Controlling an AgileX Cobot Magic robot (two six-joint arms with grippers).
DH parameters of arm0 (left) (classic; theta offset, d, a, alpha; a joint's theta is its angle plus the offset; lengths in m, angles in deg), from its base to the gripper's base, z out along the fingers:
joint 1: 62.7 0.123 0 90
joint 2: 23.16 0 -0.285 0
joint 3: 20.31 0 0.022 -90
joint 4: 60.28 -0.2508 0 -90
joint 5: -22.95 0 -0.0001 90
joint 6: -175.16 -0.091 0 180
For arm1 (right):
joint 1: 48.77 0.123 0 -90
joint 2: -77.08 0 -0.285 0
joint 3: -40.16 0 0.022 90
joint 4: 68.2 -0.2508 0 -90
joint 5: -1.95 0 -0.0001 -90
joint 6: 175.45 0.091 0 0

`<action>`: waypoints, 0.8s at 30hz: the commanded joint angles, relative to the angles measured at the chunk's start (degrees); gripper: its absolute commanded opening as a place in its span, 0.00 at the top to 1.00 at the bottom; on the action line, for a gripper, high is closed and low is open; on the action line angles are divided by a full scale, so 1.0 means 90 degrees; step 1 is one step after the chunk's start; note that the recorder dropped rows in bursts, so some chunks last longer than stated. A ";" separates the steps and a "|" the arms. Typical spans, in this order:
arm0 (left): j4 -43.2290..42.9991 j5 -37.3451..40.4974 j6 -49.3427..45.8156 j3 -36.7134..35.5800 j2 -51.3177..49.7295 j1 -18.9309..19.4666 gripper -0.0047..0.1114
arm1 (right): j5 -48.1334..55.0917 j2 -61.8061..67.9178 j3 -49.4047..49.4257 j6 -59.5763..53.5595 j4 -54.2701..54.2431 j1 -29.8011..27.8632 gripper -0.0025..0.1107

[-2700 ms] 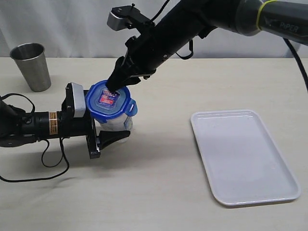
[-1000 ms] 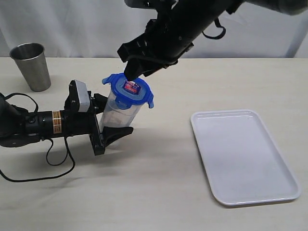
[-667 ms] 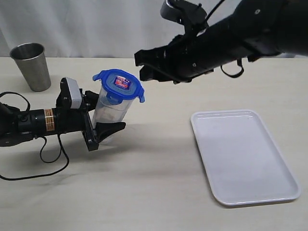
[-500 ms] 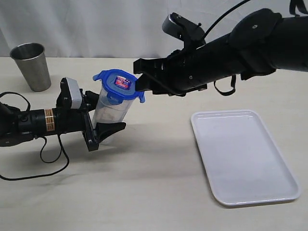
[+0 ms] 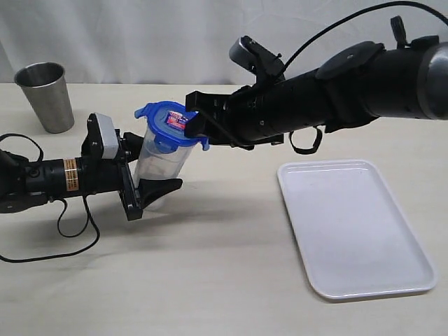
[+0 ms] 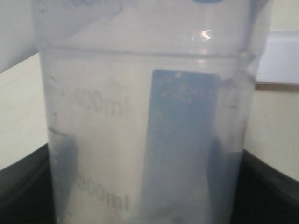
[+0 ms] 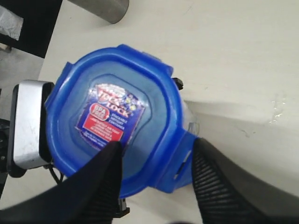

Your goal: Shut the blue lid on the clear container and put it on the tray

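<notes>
The left gripper [image 5: 157, 169] is pinching the clear container [image 5: 164, 159] low on its body, one finger on each side. The container is tilting, top leaning toward the right arm. I cannot tell if its base is touching the table [image 5: 210, 280].

The blue lid [image 5: 170, 124] is sitting on the container's mouth. The right gripper [image 5: 194, 115] is reaching in from the right at lid height with its fingers spread. One finger is lying over the lid's top and the other is just beside the side flap, so the flap is sitting between them. I cannot tell if they are pressing on it.

The tray [image 5: 350, 231] is lying flat on the table to the right, well apart from the container.

Counts: one container, one lid, one tray, one steel cup [image 5: 45, 94], two grippers.

- **Right wrist view:** it is looking down on the lid [image 7: 112, 135], showing the red-blue sticker and the flap between the ribbed fingers [image 7: 100, 186]. The cup's base [image 7: 100, 8] is showing at the edge.
- **Left wrist view:** the container wall [image 6: 107, 154] is filling the frame, with 400 ml and 300 ml marks and a blue label seen through the plastic, none of it legible in the exterior view. Dark fingers [image 6: 23, 186] are flanking it, and a strip of the tray [image 6: 280, 56] is showing behind.
</notes>
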 commanded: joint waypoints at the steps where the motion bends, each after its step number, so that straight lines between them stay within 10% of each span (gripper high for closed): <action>1: -0.0040 -0.0142 0.0053 0.0006 0.0017 -0.0006 0.96 | 0.0029 0.0150 0.0000 -0.0515 -0.0421 -0.0027 0.58; 24: -0.0163 -0.0142 0.0077 0.0006 0.0017 -0.0006 0.96 | 0.1318 0.1326 -0.0360 -0.1888 -0.2409 -0.0027 0.73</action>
